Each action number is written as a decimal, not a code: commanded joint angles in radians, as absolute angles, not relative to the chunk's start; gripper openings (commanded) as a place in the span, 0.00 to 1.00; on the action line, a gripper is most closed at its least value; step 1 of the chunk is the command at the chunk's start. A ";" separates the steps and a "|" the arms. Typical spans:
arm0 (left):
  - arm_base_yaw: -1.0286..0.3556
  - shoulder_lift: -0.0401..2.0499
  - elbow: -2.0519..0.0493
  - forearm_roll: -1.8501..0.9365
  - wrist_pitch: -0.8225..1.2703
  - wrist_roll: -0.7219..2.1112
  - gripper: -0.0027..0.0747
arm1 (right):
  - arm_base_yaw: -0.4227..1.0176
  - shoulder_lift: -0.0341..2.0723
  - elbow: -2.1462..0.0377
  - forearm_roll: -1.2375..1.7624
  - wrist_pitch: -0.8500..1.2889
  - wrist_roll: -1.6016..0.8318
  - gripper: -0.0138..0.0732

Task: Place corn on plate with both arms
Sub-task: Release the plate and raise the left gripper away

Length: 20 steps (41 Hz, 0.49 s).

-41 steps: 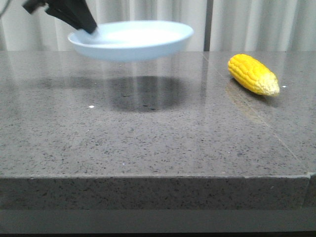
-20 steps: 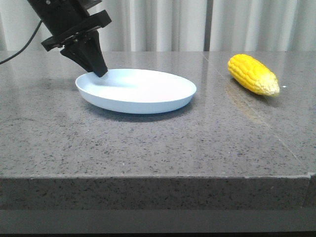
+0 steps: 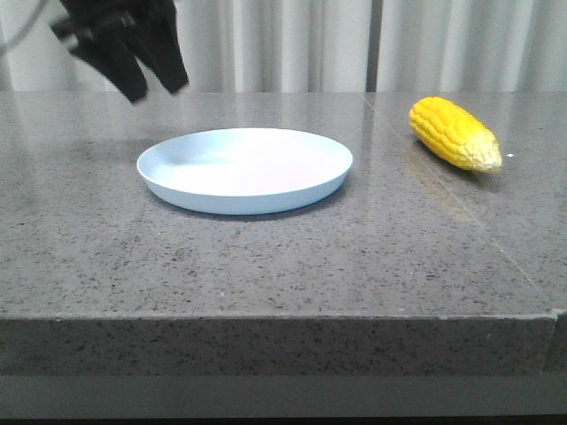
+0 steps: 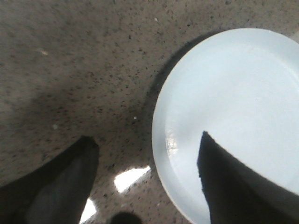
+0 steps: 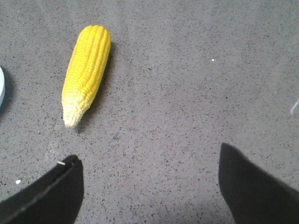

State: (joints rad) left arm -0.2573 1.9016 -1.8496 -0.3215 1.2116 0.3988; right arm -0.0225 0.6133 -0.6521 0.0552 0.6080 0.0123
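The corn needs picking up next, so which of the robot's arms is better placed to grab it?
Probably the right. Its open right gripper hangs above the table near the corn, while the left gripper is beyond the plate.

Plate (image 3: 244,170): plain pale blue-white, no pattern. Corn (image 3: 454,134): bright yellow w/ kernel rows, whitish tip. Counter (image 3: 266,266): grey stone, dark speckle. Left hand (image 3: 152,82) and right hand (image 5: 148,186): black fingers. Curtain (image 3: 292,44): off-white.

Bare table (image 3: 266,266) all around corn (image 3: 454,134); plate (image 3: 244,168) well apart, leftward
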 commanded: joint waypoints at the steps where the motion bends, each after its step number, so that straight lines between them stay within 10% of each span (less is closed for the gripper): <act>1: -0.300 1.753 -1.885 -0.220 1.206 0.329 0.63 | -0.021 0.619 -0.684 0.059 0.533 0.005 0.86; 20: -0.540 1.250 -1.519 0.049 1.056 0.149 0.63 | -0.021 0.619 -0.684 0.059 0.533 0.005 0.86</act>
